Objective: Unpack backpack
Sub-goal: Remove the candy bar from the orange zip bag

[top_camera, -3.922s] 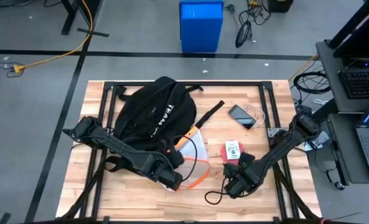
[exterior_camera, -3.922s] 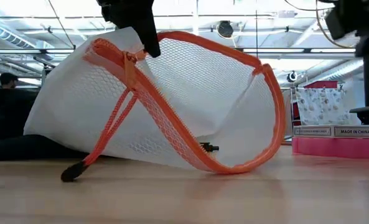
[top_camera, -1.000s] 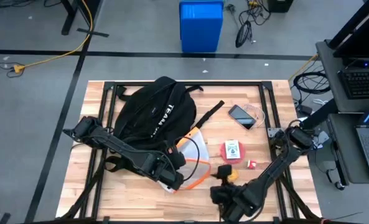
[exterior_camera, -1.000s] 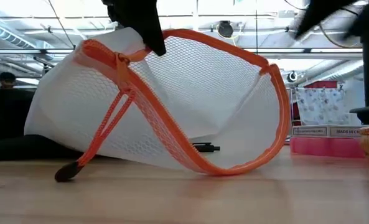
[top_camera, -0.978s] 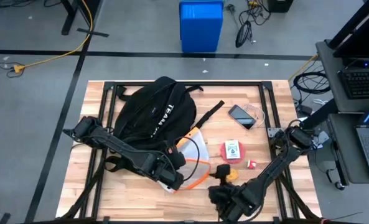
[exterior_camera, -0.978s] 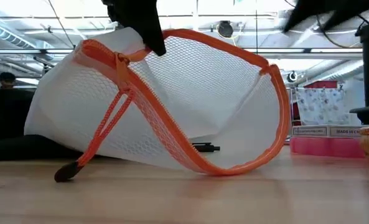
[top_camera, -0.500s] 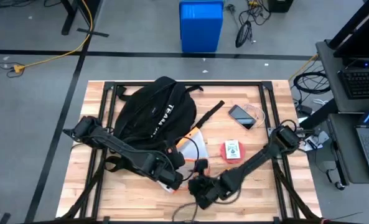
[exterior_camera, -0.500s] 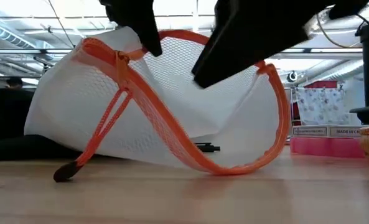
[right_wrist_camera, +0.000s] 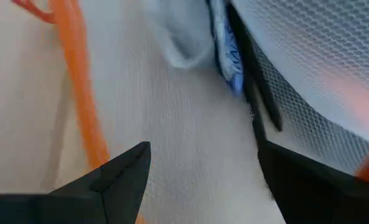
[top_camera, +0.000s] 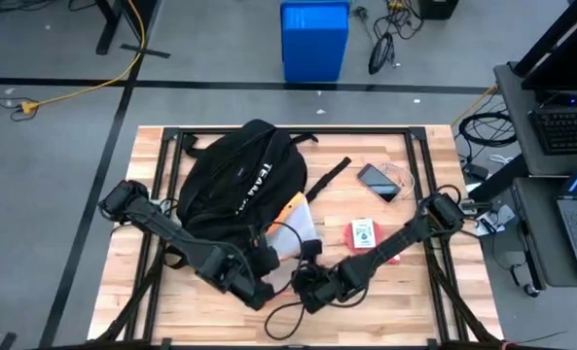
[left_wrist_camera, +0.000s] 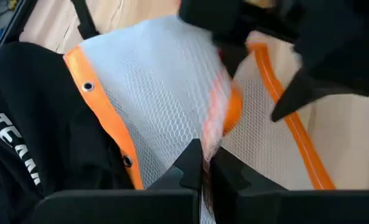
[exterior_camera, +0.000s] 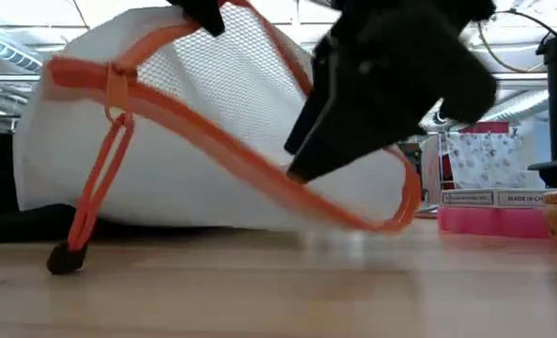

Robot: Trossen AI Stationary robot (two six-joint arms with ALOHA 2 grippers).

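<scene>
You see a black backpack (top_camera: pixel 237 175) with white letters, and a white net bag (exterior_camera: pixel 212 131) with orange edges.

Right gripper (top_camera: pixel 306 282) swung from lower right to lower centre of high view, fingers spread at mesh bag (top_camera: pixel 293 229) mouth. Left gripper (top_camera: pixel 261 290) pulled back toward lower left; bag lifted and shifted left in low view.

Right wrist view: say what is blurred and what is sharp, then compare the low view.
Right wrist view: orange trim and wood smeared, the white mesh pouch sharper. Low view: right claw a dark, soft-edged mass close to the lens; the pink box behind reads crisply.
</scene>
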